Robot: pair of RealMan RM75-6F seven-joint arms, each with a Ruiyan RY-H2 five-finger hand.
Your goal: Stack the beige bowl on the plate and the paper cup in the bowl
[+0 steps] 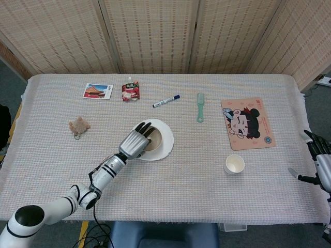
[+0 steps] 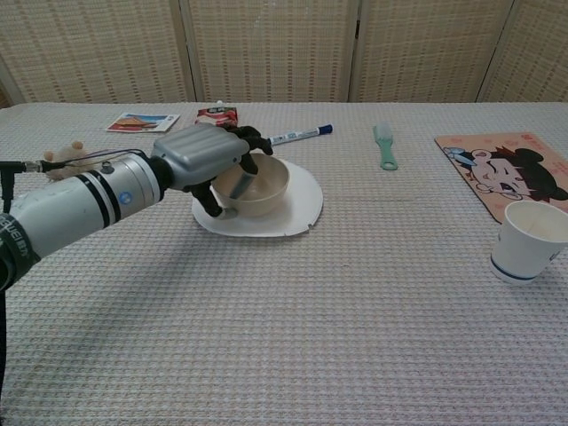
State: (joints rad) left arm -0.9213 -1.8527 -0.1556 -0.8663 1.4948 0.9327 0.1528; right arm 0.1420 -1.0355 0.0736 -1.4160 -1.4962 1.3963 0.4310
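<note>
The beige bowl (image 1: 154, 140) (image 2: 264, 183) sits on the white plate (image 1: 166, 137) (image 2: 303, 205) left of the table's middle. My left hand (image 1: 135, 143) (image 2: 205, 157) holds the bowl's left rim, fingers inside and thumb outside. The white paper cup (image 1: 234, 164) (image 2: 529, 240) stands upright on the cloth at the right, untouched. At the table's right edge my right hand (image 1: 320, 164) shows only in the head view, fingers apart and holding nothing, well to the right of the cup.
Along the far side lie a postcard (image 1: 97, 91), a red snack pouch (image 1: 130, 91), a marker (image 1: 166, 101) and a green brush (image 1: 200, 107). A cartoon mat (image 1: 247, 124) lies behind the cup. A small plush toy (image 1: 78, 126) sits left of the plate.
</note>
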